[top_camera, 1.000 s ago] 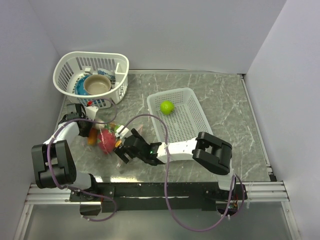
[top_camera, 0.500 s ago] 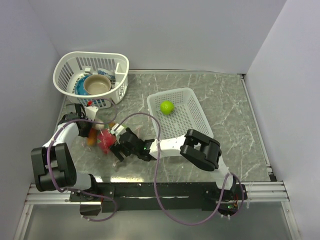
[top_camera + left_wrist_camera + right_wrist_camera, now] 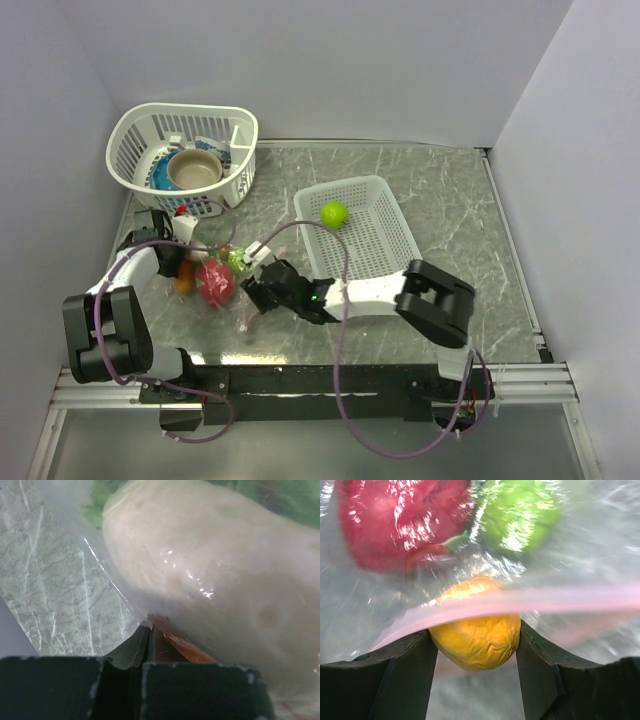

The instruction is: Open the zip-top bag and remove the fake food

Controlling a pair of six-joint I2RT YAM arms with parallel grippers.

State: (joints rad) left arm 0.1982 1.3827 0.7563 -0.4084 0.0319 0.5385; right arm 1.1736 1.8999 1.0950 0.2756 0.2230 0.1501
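On the grey desk (image 3: 450, 230) your zip-top bag (image 3: 228, 290) is lying at the near left between the two arms, beside the rectangular white basket (image 3: 375, 250), which is holding one lime-green ball (image 3: 334, 213). The fake food (image 3: 215, 283) is bunching together, a red piece (image 3: 400, 520) and a green piece (image 3: 520, 515) pressing against the film. Your right fingers (image 3: 474, 632) are clamping a yellow piece (image 3: 480, 650) with the pink zip strip (image 3: 545, 600) running across it, and your left fingers (image 3: 147, 647) are pinching tight on the bag's clear film
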